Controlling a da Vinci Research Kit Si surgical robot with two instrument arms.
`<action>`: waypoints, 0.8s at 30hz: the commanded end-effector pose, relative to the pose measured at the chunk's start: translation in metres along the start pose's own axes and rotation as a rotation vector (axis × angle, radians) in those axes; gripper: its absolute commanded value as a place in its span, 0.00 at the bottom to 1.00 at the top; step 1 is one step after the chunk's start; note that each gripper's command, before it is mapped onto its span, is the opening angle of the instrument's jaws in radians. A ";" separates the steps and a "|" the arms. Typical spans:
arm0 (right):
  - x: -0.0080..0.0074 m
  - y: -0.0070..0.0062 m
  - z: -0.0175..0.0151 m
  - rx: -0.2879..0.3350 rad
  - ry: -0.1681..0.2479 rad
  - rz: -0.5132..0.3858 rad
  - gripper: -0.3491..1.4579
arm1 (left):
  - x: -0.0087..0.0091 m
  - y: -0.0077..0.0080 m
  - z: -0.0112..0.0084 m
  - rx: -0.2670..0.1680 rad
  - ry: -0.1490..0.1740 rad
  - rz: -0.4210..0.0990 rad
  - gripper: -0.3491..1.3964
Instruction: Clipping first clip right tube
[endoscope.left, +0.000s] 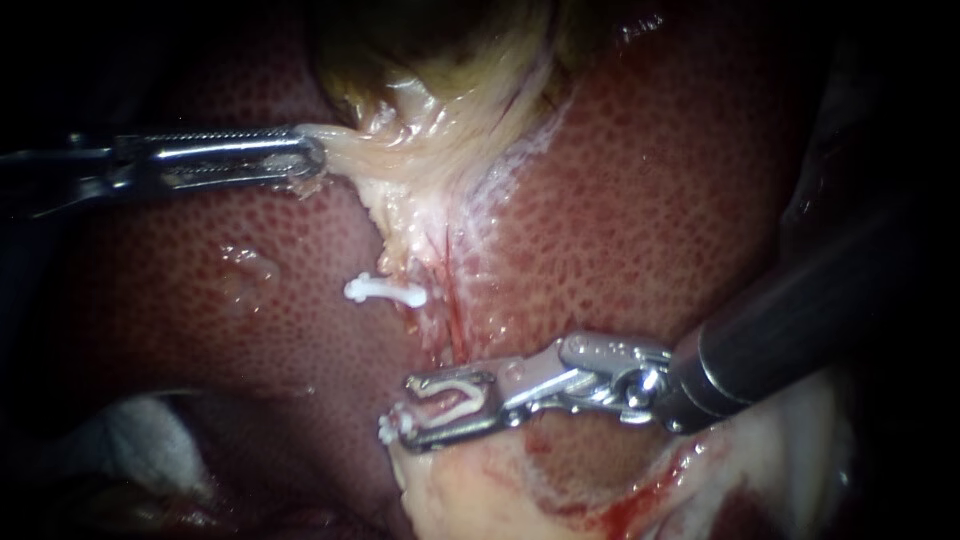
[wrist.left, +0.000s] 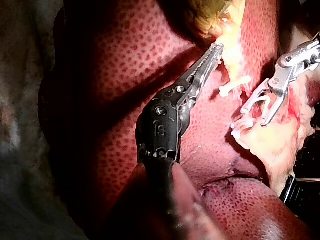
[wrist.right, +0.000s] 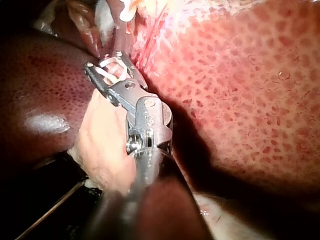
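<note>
The liver (endoscope.left: 650, 200) is spread across the endoscope view, mottled red. At twelve o'clock the yellow-green gallbladder (endoscope.left: 440, 90) is seen. The right instrument (endoscope.left: 408, 410) is seen entering from four o'clock, its jaws held narrowly apart at six o'clock, an open clip (endoscope.left: 455, 395) seated between them and touched by both. From nine o'clock, the left instrument (endoscope.left: 315, 160) is clamped on the gallbladder's pale neck. A pale tube (endoscope.left: 400, 245) is traced down to centre, where a closed clip (endoscope.left: 385, 291) is set across it, near the loaded jaws. Which tube is the right one cannot be told.
</note>
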 end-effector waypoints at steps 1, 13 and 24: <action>0.0000 0.0000 0.0000 0.000 0.000 0.000 0.40 | 0.0000 0.0000 0.0000 0.000 0.000 0.000 0.00; -0.0001 -0.0004 -0.0009 0.006 -0.001 -0.001 0.42 | 0.0000 0.0000 -0.0001 0.000 0.000 0.000 0.00; 0.0017 -0.0013 -0.0067 0.027 0.002 0.014 0.43 | 0.0000 -0.0001 -0.0002 -0.001 0.000 0.000 0.00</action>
